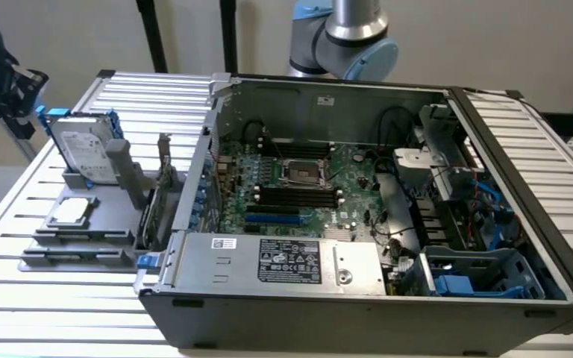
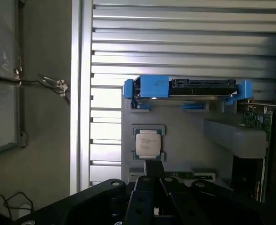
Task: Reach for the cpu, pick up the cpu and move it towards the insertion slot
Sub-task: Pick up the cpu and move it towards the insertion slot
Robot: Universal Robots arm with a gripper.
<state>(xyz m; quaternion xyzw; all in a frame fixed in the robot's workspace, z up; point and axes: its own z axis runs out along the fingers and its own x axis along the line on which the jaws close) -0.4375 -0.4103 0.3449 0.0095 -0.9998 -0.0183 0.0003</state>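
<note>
Cpu [image 1: 71, 212] lies flat, face up, in a little square nest on the grey tray [image 1: 113, 220]. The tray sits on the ribbed metal table [image 1: 8, 224], just beside the open computer case [image 1: 366, 321]. The cpu is square, so no side is longer than another. In the exterior view its sides lean a bit. One pair runs from about 7 o'clock to 1 o'clock, like the sides of the tray.

It looks small and thin. In the wrist view the cpu [image 2: 148, 143] has a shiny silver-grey top with tiny dark writing, too small to read. A pale green edge runs round it.

In the exterior view the insertion slot [image 1: 304, 172] is inside the case, on the green board. It has a dark middle and a shiny frame. The cpu is well apart from it, at about 8 o'clock. The hard drive [image 1: 83, 153] in its blue frame stands on edge at about 12 o'clock from the cpu. The robot arm [image 1: 351, 33] is at 12 o'clock of the case.

The hand [image 2: 154, 169] hangs over the tray, near the cpu. It is narrow, with its tips close together, and it holds nothing.
</note>
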